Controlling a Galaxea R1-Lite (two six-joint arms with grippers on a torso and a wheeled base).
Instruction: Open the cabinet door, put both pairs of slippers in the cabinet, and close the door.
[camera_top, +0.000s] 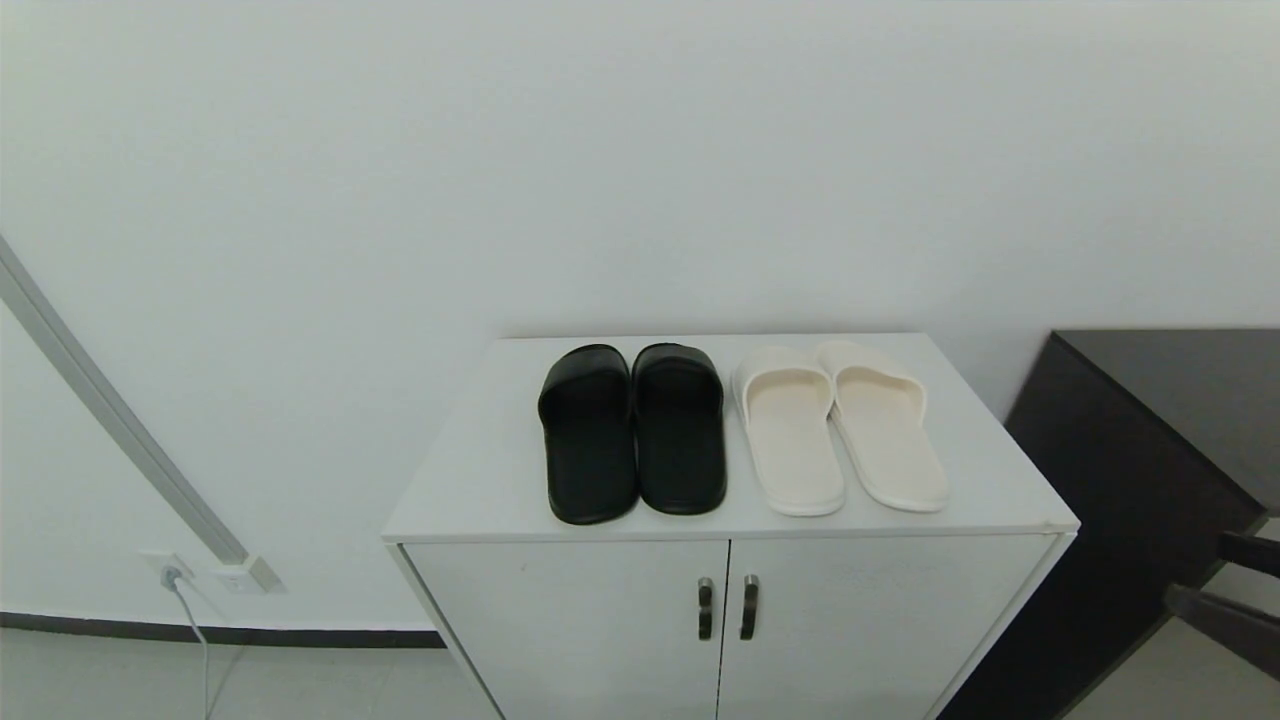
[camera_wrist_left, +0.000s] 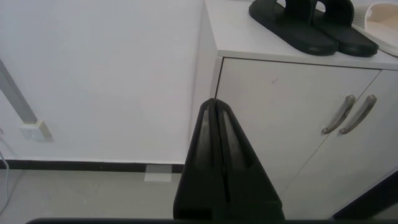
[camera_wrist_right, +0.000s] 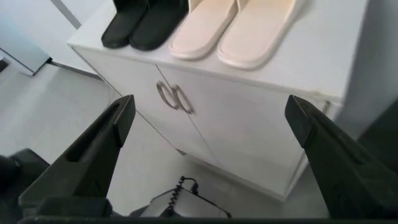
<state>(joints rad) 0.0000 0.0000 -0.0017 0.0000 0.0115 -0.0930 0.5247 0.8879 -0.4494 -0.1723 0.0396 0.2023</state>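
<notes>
Atop the cabinet, black slippers and cream slippers, far from pinched left hand, wide right hand.

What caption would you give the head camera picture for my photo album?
Waiting to be stowed: black slippers and cream slippers side by side atop a white cabinet, its doors shut.

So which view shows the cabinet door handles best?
The left wrist view: the door handles appear large and side-on, standing off the shut doors. The head view shows them small and front-on where the doors meet. The right wrist view catches them from above, foreshortened.
</notes>
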